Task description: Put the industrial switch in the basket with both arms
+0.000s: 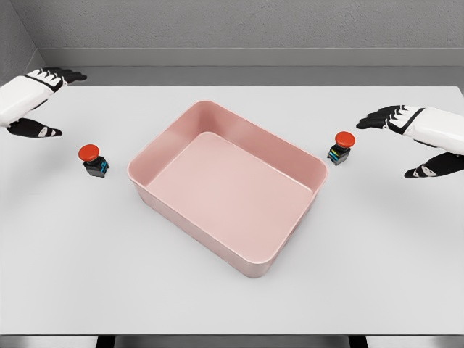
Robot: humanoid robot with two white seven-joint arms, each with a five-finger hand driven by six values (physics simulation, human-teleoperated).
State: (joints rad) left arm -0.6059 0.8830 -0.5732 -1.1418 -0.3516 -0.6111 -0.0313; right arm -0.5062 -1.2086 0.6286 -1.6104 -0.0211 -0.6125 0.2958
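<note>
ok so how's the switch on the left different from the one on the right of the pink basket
The left switch stands apart from the basket, while the right switch sits close beside the basket's right corner. The left switch lies below and clear of the left hand; the right switch is just short of the right hand's fingertips. Both have a red button on a dark body, stand upright on the table, and neither is held.

Pink basket [290, 156]; red-capped black switches [94, 160] [341, 148].

Two red-capped industrial switches, left [92, 159] and right [341, 148], are standing upright, flanking the empty pink basket [290, 250] that is sitting skewed between them.
</note>
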